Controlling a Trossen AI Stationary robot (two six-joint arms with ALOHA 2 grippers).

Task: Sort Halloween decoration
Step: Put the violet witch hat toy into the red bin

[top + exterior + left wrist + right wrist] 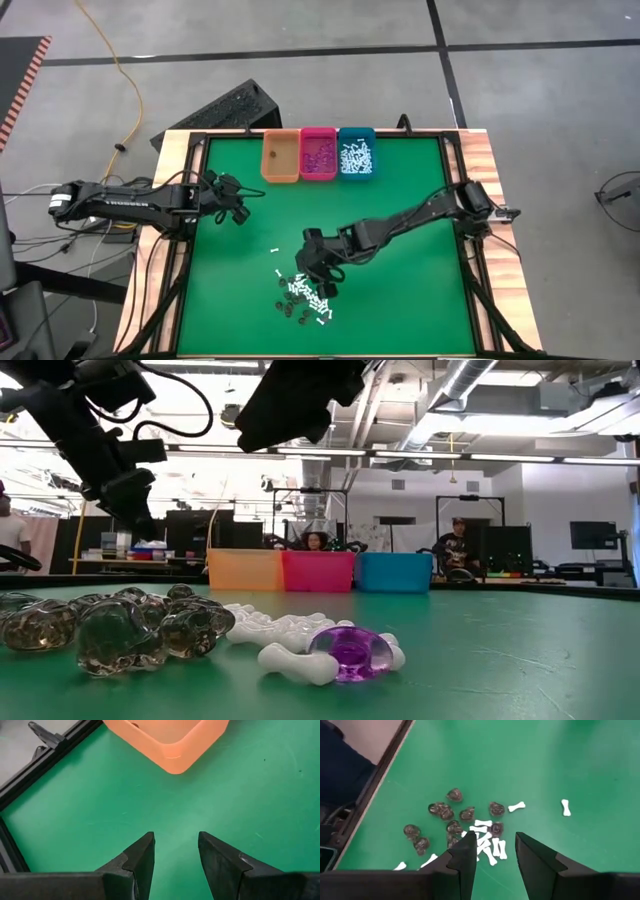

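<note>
Right pincer (492,851) hovers open and empty over the Halloween decoration pile (305,293) — white bones and dark skulls on the green surface (407,191), well apart from the orange bin (281,156). Left pincer (176,855) — open, empty — waits near that bin.

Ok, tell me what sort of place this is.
Most likely a robotics lab or workshop: a framed green table set on a bare concrete floor, exposed ceiling ducts overhead, and people seated at workstations behind the table.
</note>
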